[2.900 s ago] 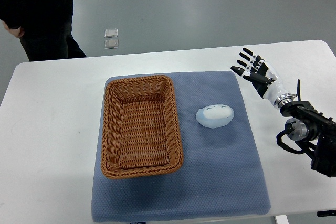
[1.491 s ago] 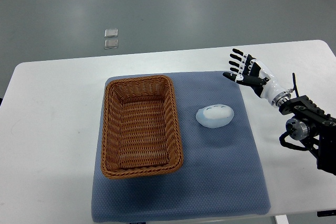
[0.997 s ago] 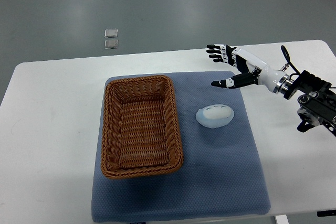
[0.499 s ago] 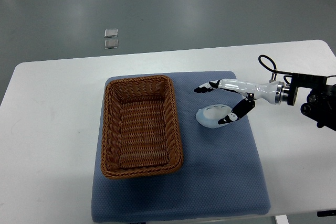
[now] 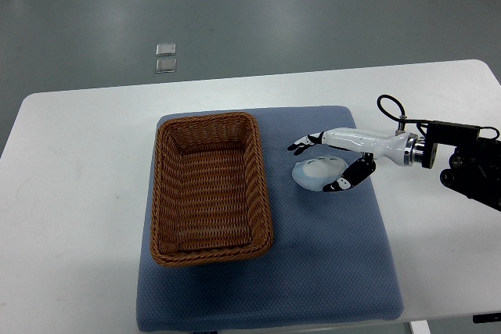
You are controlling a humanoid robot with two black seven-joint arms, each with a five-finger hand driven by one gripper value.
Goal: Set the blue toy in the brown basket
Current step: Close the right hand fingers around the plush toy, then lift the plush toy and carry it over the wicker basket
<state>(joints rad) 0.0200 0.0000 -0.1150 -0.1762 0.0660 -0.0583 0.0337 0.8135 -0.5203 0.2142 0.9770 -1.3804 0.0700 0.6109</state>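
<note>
Right hand (image 5: 335, 160): slim white shell, black fingertips, black joints. Silver ring at wrist. Black boxy forearm toward 3 o'clock. Thin black cable loops above wrist.

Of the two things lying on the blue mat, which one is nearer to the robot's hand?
The pale blue toy: the right hand is spread directly over it. The brown basket lies apart, further left.

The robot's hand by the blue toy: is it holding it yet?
Not clearly: the right hand straddles the blue toy, fingers behind, thumb in front, toy flat on the mat.
</note>
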